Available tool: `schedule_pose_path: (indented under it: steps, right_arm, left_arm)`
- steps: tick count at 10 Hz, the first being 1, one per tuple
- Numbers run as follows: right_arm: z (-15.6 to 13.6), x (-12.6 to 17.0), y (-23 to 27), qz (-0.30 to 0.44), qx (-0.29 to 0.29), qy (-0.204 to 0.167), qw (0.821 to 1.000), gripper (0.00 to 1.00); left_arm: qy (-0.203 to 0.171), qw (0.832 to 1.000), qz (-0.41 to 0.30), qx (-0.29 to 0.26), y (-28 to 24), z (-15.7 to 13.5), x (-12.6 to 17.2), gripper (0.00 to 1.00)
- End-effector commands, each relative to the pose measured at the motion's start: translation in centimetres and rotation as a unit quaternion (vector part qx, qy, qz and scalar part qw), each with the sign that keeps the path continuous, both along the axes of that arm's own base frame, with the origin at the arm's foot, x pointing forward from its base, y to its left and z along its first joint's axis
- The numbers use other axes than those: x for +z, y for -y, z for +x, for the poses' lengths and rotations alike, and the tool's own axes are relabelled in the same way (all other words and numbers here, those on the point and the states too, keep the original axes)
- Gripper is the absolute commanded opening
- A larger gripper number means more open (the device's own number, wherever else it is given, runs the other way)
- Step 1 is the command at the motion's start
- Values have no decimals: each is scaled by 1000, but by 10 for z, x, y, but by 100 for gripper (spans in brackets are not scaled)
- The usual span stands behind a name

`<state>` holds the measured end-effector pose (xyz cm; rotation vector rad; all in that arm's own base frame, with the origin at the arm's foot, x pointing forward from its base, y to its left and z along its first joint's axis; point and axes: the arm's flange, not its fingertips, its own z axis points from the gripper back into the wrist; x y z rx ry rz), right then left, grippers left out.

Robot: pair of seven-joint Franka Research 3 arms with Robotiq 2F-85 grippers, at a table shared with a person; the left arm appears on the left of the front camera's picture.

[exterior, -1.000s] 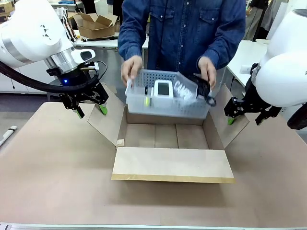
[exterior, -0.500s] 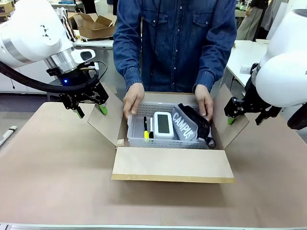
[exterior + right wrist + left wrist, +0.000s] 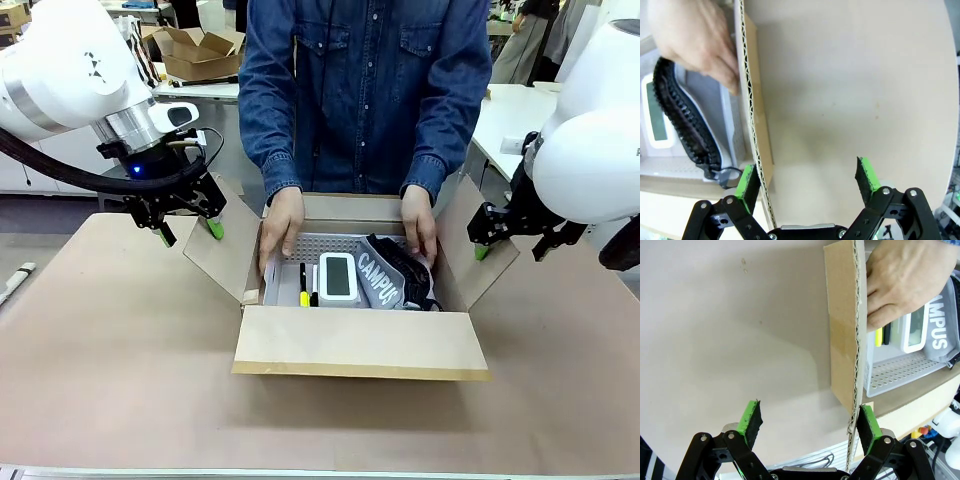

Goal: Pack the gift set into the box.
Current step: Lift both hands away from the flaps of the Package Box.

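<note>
The gift set (image 3: 340, 245) is a light, stiff perforated tray. Its loose pens (image 3: 304, 285), screened gadget (image 3: 337, 275) and soft CAMPUS cloth (image 3: 385, 275) would likely slide if it were tipped, so it is best held level by its two short end walls. It sits low inside the box (image 3: 360, 342), between and just beneath the person's hands (image 3: 281, 232), which grasp those ends with fingers curled over the rim. The left gripper (image 3: 190, 233) and right gripper (image 3: 512, 250) hang spread and empty, each astride the edge of a side flap (image 3: 222, 250), with the tray inward of and below them.
</note>
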<state>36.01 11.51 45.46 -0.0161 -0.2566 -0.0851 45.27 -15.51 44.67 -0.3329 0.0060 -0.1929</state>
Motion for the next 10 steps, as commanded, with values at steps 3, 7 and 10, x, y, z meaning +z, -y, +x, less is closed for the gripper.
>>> schedule_pose_path:
  steps: [3, 7, 10]
  right_arm:
    - [0, 4, 2, 6, 0, -3, 1000, 100]
    - [0, 4, 2, 6, 0, -3, 1000, 100]
    - [0, 4, 2, 6, 0, -3, 1000, 100]
  left_arm:
    - [2, 1000, 12, 6, 0, -1, 3, 100]
    - [2, 1000, 12, 6, 0, -1, 3, 100]
    - [2, 1000, 12, 6, 0, -1, 3, 100]
